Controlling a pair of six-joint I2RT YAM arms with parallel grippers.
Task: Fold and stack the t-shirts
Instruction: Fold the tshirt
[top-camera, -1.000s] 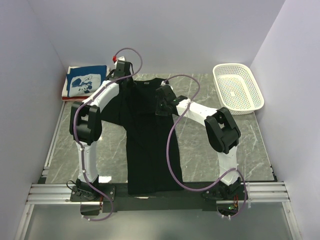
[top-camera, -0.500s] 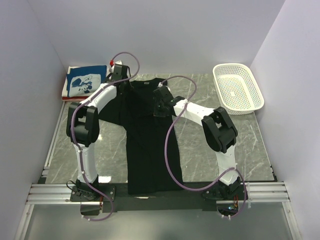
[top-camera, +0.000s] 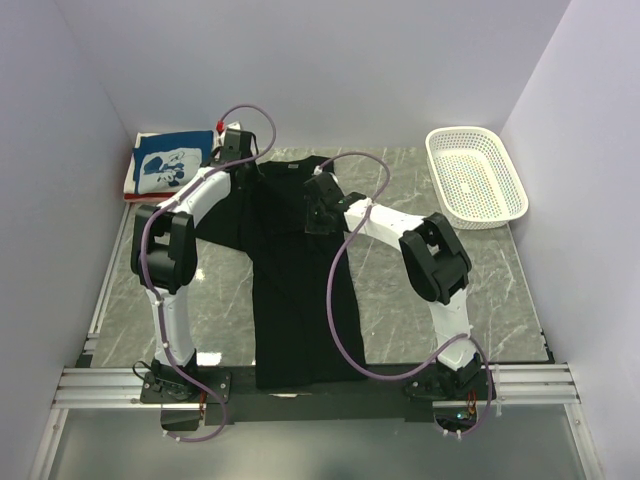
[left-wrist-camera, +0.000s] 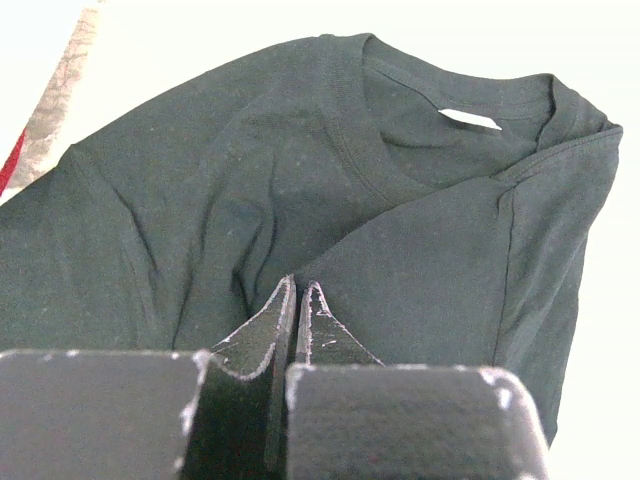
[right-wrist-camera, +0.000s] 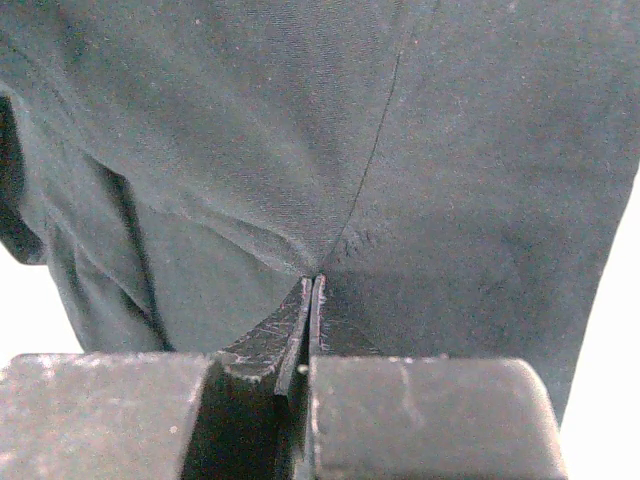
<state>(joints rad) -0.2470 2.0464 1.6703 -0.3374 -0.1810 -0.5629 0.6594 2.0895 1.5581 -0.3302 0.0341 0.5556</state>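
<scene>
Both arms extended forward, elbows raised, forearms converging inward. Left end effector (left-wrist-camera: 298, 289) is farthest out; right end effector (right-wrist-camera: 312, 284) sits slightly nearer, to its right. Each has fingers pressed tip to tip, pinching a fold of the black t-shirt (top-camera: 300, 300).

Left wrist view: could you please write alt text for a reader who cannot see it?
The left gripper, shut, pinches a fold of a black shirt that fills most of the view. Its collar, with a small white label, lies at the upper right.
</scene>
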